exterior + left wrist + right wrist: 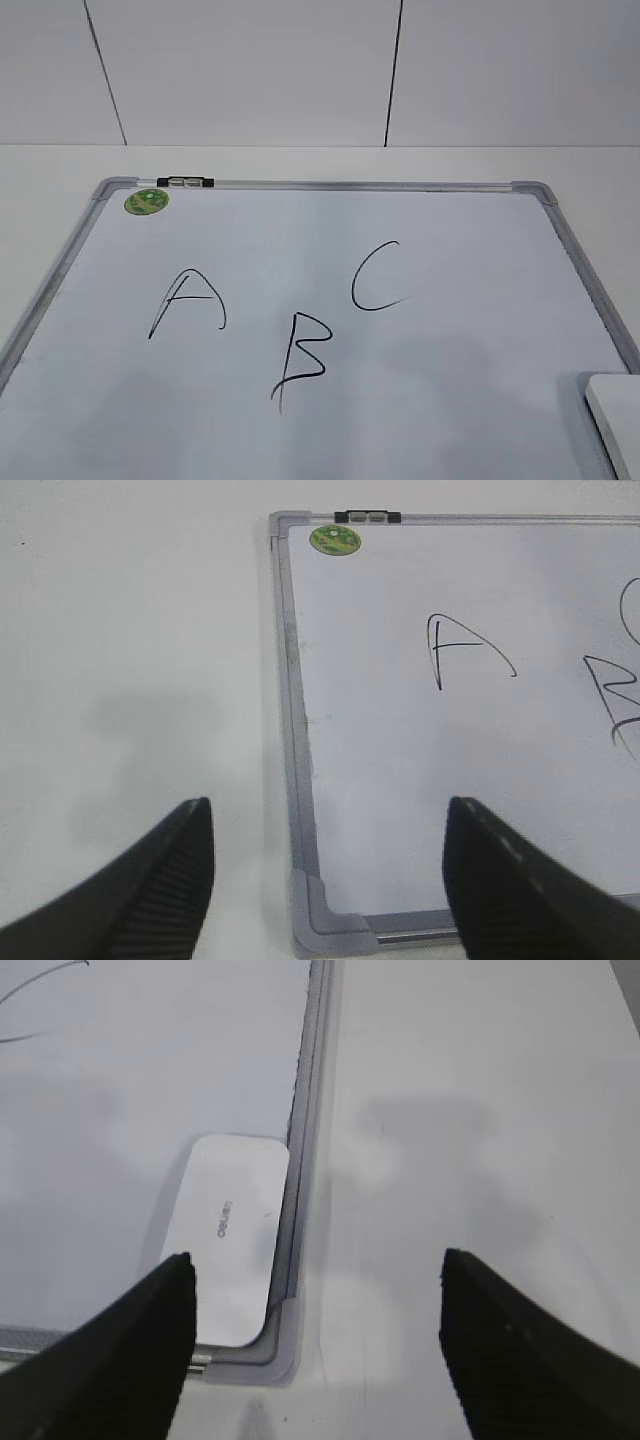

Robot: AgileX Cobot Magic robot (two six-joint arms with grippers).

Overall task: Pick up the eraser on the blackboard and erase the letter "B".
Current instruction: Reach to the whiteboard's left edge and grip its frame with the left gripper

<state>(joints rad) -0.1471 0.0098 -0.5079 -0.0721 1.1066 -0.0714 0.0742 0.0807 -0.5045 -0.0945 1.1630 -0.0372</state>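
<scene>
The blackboard (420,210) is a white dry-erase board with a grey frame, lying flat. It bears a black "A" (187,300), the letter "B" (300,355) and a "C" (375,278). The eraser (615,415), a white rounded block, lies in the board's near right corner; it also shows in the right wrist view (228,1235). My right gripper (315,1305) is open and empty, above the board's near right corner, the eraser just ahead of its left finger. My left gripper (328,845) is open and empty over the board's near left corner (320,920). Neither gripper shows in the exterior view.
A round green sticker (146,201) sits in the board's far left corner, beside a small black-and-silver clip (185,182) on the top frame. The board lies on a white table (480,1110). A white panelled wall (300,70) stands behind.
</scene>
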